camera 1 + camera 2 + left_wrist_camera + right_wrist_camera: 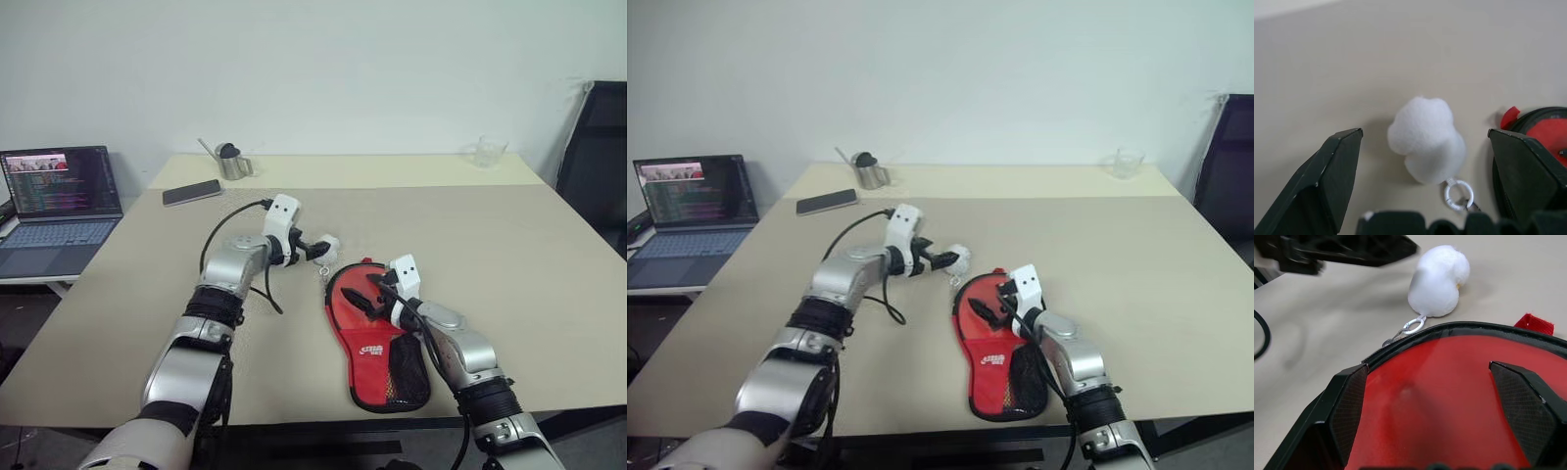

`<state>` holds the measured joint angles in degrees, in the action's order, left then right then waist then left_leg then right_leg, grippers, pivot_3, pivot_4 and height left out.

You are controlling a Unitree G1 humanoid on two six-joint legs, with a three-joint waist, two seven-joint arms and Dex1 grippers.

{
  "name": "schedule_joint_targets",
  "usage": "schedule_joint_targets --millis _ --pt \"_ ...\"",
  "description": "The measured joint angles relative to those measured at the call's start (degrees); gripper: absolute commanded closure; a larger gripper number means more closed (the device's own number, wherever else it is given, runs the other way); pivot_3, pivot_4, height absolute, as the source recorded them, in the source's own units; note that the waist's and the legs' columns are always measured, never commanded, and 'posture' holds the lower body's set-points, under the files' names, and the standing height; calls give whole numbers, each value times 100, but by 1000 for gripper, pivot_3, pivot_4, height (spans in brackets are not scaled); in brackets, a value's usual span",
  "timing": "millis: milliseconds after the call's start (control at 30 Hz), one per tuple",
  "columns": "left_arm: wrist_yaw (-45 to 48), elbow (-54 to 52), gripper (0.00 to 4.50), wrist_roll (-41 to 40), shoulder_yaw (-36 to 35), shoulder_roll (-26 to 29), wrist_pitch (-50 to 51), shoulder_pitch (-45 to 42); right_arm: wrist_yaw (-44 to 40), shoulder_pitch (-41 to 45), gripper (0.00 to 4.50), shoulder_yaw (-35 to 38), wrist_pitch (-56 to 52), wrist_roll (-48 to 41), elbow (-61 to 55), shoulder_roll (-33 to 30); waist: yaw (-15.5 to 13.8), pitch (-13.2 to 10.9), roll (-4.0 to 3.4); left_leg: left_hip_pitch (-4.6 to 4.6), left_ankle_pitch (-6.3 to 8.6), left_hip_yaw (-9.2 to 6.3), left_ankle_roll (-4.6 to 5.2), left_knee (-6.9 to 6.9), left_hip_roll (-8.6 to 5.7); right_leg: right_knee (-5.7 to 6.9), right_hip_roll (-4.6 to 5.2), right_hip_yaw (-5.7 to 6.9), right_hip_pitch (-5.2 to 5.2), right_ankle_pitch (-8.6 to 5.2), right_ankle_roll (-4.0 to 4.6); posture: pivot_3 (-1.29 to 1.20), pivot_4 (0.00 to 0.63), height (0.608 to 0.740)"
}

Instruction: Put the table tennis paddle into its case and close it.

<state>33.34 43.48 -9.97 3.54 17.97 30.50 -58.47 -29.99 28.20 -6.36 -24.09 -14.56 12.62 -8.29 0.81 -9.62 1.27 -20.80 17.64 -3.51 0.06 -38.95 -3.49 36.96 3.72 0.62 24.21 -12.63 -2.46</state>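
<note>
The case [377,338] carries a small white logo on its red side, too small to read. The laptop [59,206] screen shows lines of text, also illegible.

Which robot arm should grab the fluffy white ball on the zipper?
Probably the left. The left gripper has its jaws open on either side of the white pom-pom, which hangs by a ring off the case. The right gripper hangs open over the case's red side instead.
</note>
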Motion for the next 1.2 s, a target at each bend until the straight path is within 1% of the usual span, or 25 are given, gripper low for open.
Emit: schedule_joint_targets --millis 133,300,433,600,700,800,833,1033,1067,1100,1200 --pt "-39 781 0 43 -127 -131 -177 -310 3 -2 159 -2 -3 21 -5 43 32 1 1 0 0 -1 0 0 0 0 1 1 -1 0 0 0 150 740" --pt "-296 1597 0 418 -86 -341 -527 -542 6 -1 159 -6 -29 51 -23 86 72 1 2 -1 0 -1 0 0 0 1 1 2 -1 0 0 0 150 740" --pt "-377 2082 0 640 -8 -653 -743 -668 7 8 159 -4 -50 55 -27 97 73 2 3 -1 1 0 0 0 -1 1 1 2 -1 0 0 0 150 740" --pt "-546 2428 0 855 -1 -751 -999 -798 24 23 159 0 -112 58 -44 142 88 2 3 -1 1 0 0 1 0 2 1 1 1 0 0 0 150 740" --pt "-618 2494 534 923 -4 -798 -1126 -799 74 7 145 10 -157 55 -89 185 85 2 3 -1 1 -1 0 1 -1 2 2 1 1 0 0 0 150 740" --pt "-690 2556 1522 976 -16 -823 -1196 -812 132 -30 145 19 -161 55 -131 202 87 2 3 -1 1 -1 0 1 -1 2 2 1 1 0 -1 0 150 740" --pt "-741 2592 1966 995 -25 -824 -1218 -821 134 -39 145 19 -161 55 -141 204 88 2 3 -1 1 -1 0 1 -1 2 2 1 1 0 -1 0 150 740" --pt "-895 2841 4037 1274 63 -845 -1505 -944 89 -4 145 4 -236 56 -144 190 89 2 3 -1 1 0 0 1 -1 3 2 3 1 0 -1 0 150 740" --pt "-902 2908 4274 1354 90 -863 -1581 -978 50 -1 145 -3 -252 57 -146 175 89 2 3 -1 1 0 0 1 -1 3 2 3 1 0 -1 0 150 740" --pt "-911 2947 4373 1414 120 -875 -1639 -1005 13 -1 145 -13 -260 57 -151 162 89 2 3 -1 1 0 0 1 -1 4 2 3 1 0 -1 0 150 740" --pt "-1017 3126 4374 1603 193 -912 -1809 -1119 -35 -9 145 -64 -275 58 -178 142 93 2 4 0 1 0 0 1 -1 5 1 3 1 0 -1 0 150 740"
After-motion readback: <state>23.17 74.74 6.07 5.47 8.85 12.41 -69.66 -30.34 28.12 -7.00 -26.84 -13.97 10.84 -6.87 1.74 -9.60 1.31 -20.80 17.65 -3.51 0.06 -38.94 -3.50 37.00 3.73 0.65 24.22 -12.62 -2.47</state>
